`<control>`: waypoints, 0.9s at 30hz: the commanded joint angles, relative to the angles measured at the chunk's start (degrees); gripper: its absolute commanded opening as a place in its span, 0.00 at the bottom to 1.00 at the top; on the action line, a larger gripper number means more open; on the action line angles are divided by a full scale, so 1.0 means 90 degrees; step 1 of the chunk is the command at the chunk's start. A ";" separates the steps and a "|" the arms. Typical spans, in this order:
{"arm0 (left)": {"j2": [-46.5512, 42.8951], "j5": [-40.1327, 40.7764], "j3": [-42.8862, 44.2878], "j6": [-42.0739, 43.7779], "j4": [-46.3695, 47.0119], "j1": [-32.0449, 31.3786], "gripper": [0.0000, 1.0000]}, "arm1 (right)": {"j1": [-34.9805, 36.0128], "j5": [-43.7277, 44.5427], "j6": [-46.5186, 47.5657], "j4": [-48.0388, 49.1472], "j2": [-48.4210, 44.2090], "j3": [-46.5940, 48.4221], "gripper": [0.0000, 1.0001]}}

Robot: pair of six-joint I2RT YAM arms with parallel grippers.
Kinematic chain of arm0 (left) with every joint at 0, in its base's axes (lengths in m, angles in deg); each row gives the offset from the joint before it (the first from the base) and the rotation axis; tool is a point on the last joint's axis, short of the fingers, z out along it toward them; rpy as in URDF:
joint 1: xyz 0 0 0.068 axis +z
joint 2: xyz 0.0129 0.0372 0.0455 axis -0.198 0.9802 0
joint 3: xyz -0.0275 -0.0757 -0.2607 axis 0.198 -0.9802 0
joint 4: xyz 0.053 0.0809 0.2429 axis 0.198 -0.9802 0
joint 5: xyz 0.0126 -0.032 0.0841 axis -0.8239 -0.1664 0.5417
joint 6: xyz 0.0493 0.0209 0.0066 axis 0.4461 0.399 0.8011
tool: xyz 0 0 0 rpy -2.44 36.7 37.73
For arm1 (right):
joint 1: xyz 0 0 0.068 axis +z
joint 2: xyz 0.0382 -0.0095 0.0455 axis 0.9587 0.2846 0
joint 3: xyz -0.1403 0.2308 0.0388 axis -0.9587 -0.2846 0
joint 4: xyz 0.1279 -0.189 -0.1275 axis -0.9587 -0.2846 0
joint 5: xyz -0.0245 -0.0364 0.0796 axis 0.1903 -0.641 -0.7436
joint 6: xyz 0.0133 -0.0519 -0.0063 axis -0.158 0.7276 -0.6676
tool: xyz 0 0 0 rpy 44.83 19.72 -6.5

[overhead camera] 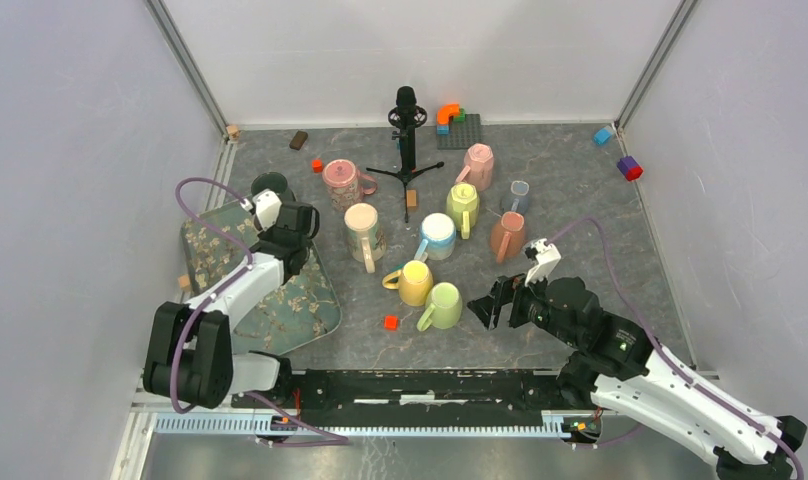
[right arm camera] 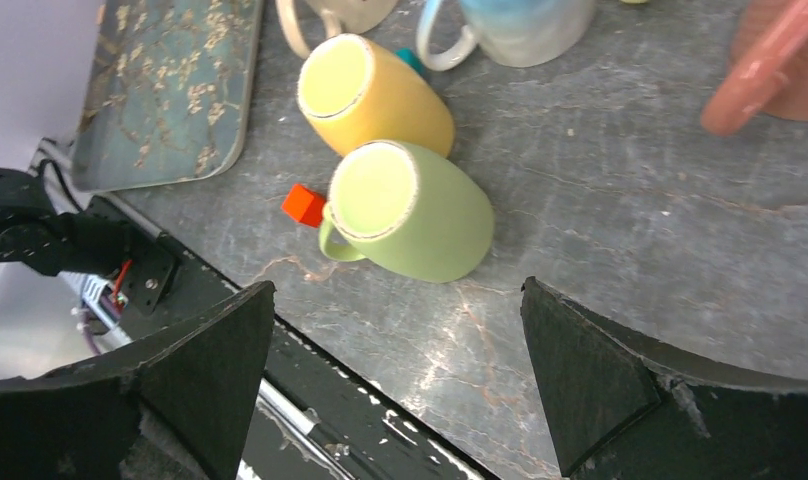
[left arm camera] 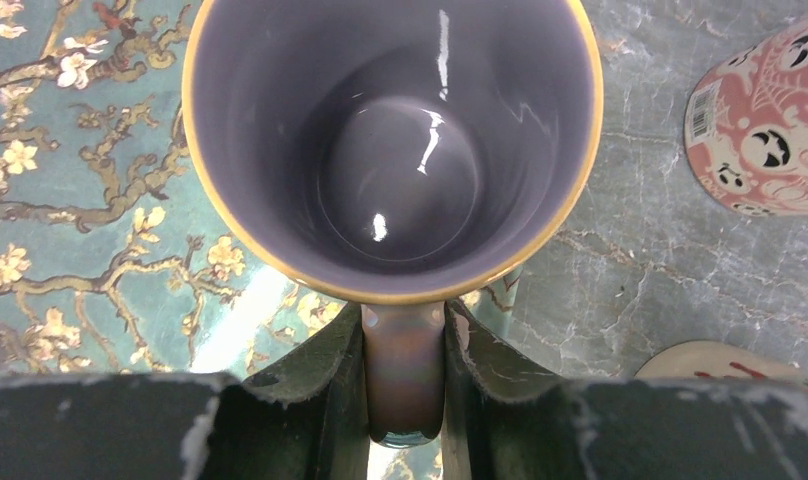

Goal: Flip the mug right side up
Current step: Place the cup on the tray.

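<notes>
Both sides of my left jaws pinch the handle of the mug (left arm camera: 400, 150), mouth up, at the corner of the tray (left arm camera: 70, 180), upper left of the top view. My right jaws are spread over the bench (right arm camera: 600, 230), near a green mug (right arm camera: 410, 210).

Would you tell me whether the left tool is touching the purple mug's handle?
Touching: the left wrist view shows the left tool clamping the handle.
</notes>
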 commanded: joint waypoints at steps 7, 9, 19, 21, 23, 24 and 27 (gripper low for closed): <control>0.0213 -0.0210 0.0167 0.0138 0.1220 0.0181 0.32 | 0.0010 0.0931 0.0099 -0.0723 -0.0193 0.0491 0.98; 0.0226 -0.0273 0.0228 0.0117 0.1114 0.0186 0.39 | 0.0010 0.1019 0.0050 -0.0734 -0.0169 0.0502 0.98; -0.0474 -0.0825 0.0444 -0.0196 0.0191 0.0189 0.70 | 0.0005 0.1652 -0.0050 -0.0896 0.0035 0.0661 0.98; -0.0802 -0.1242 0.0350 -0.0270 0.0136 0.0179 0.76 | 0.0003 0.1847 -0.0030 -0.0937 0.0114 0.0706 0.98; -0.1213 -0.1538 0.0225 -0.0311 0.0048 0.0176 0.81 | 0.0007 0.2072 -0.0021 -0.0959 0.0196 0.0726 0.98; -0.1406 -0.1686 0.0190 -0.0298 -0.0015 0.0171 0.84 | 0.0008 0.2185 -0.0014 -0.0965 0.0235 0.0736 0.98; -0.1955 -0.2171 0.0220 -0.0145 -0.0488 0.0155 0.90 | 0.0010 0.2595 -0.0056 -0.0948 0.0346 0.0697 0.98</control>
